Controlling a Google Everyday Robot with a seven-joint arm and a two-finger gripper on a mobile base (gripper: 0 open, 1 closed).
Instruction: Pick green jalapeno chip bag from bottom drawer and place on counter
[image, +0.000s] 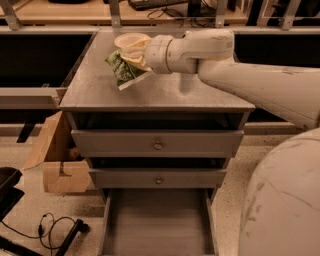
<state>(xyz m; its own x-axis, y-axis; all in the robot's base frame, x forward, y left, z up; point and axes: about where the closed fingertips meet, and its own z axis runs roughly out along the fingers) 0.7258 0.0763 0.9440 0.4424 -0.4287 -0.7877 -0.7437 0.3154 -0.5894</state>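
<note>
My gripper (134, 59) is opening around the green jalapeno chip bag (122, 71), a crinkly green-and-white foil bag. The bag is tilted just above the left part of the grey counter (155, 92). I cannot tell whether the bag's lower corner touches the top. The arm reaches in from the right across the counter. The bottom drawer (159, 222) stands pulled open below, and its flat grey floor shows nothing in it.
A small cream bowl (131, 40) sits at the counter's back, partly behind the gripper. Two shut drawers with round knobs (157, 146) are above the open one. An open cardboard box (57, 160) and cables (50, 227) lie on the floor at left.
</note>
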